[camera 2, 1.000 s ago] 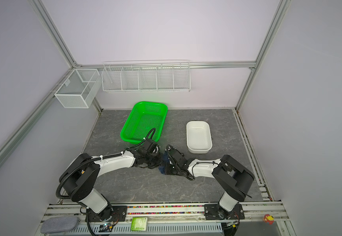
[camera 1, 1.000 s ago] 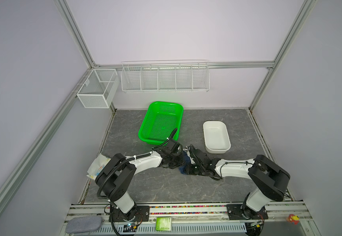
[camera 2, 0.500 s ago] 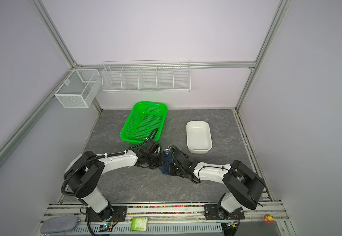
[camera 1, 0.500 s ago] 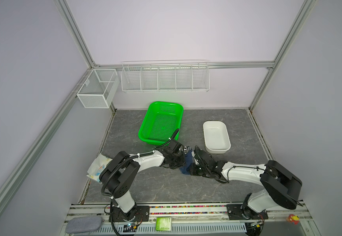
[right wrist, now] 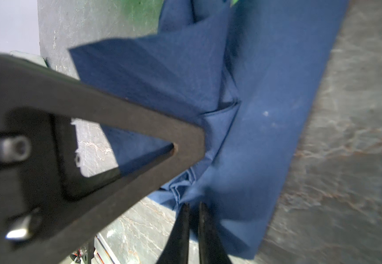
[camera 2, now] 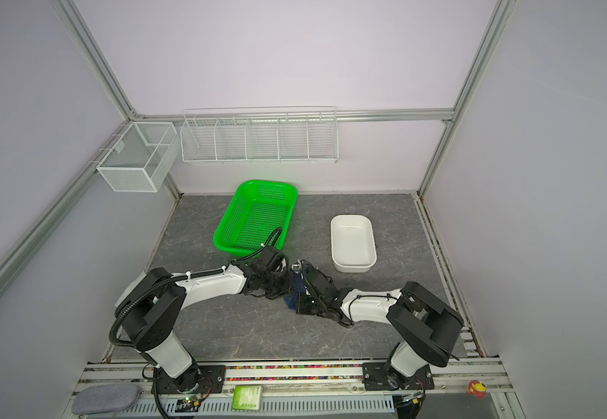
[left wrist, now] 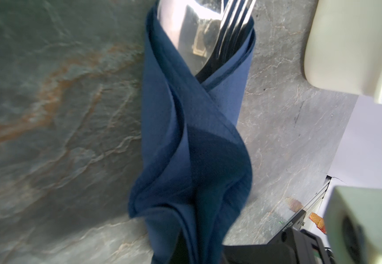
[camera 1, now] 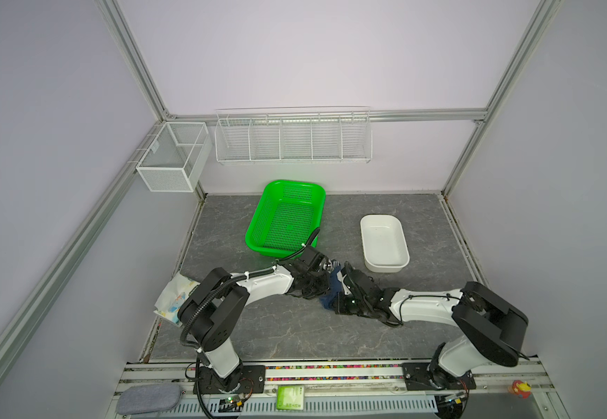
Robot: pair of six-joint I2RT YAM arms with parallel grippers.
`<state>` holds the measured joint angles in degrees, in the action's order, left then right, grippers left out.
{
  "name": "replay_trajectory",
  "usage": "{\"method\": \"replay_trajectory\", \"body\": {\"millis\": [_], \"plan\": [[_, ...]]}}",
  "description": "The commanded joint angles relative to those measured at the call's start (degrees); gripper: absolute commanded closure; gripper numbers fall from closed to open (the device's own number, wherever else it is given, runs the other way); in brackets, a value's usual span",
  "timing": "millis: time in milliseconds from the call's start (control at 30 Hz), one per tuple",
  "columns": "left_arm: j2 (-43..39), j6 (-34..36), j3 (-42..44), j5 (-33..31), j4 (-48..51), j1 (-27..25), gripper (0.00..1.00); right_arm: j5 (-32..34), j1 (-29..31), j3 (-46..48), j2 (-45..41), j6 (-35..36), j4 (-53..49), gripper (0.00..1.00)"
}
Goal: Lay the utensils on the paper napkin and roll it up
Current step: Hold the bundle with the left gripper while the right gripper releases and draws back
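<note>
Napkin (camera 1: 334, 286) rolled round utensils (left wrist: 192, 34), mid-frame on counter (camera 1: 258, 326). Left tool (camera 1: 318, 284) together, apparently pinching its end; right tool (right wrist: 192, 219) clamped on loose fold. Best: hold tension, tuck flap snug, don't tear.

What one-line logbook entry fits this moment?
Stage: rolling | dark navy blue paper napkin: wrapped around shiny silver metal spoon and fork, heads showing | left gripper: shut on napkin | right gripper: shut on napkin

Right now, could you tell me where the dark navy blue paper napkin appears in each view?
Top view: napkin, table centre.
Top view: napkin, likewise.
Left wrist: middle, wrapping shiny silver metal utensils.
Right wrist: fills the middle.
Shared landmark: grey marbled tabletop.
</note>
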<state>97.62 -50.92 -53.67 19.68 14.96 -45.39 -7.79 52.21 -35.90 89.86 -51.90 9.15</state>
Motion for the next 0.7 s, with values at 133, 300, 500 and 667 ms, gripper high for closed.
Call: {"method": "replay_trajectory", "body": {"millis": [133, 300, 500, 667], "plan": [[0.5, -2.2, -2.9, 1.4, 1.2, -0.8, 0.97, -0.1, 0.4, 2.2, 3.4, -2.5, 3.2, 0.87], [2.0, -2.8, -3.0, 2.0, 0.8, -0.8, 0.97, 0.5, 0.4, 2.6, 2.7, -2.5, 3.3, 0.86], [3.9, -4.5, -2.3, 2.5, -1.8, -0.8, 0.97, 1.5, 0.1, 3.5, -1.9, -2.1, 2.5, 0.82], [4.2, -4.5, -2.1, 1.9, -2.0, -0.8, 0.97, 4.3, -1.0, 5.9, -7.9, -4.0, 0.1, 0.79]]}}
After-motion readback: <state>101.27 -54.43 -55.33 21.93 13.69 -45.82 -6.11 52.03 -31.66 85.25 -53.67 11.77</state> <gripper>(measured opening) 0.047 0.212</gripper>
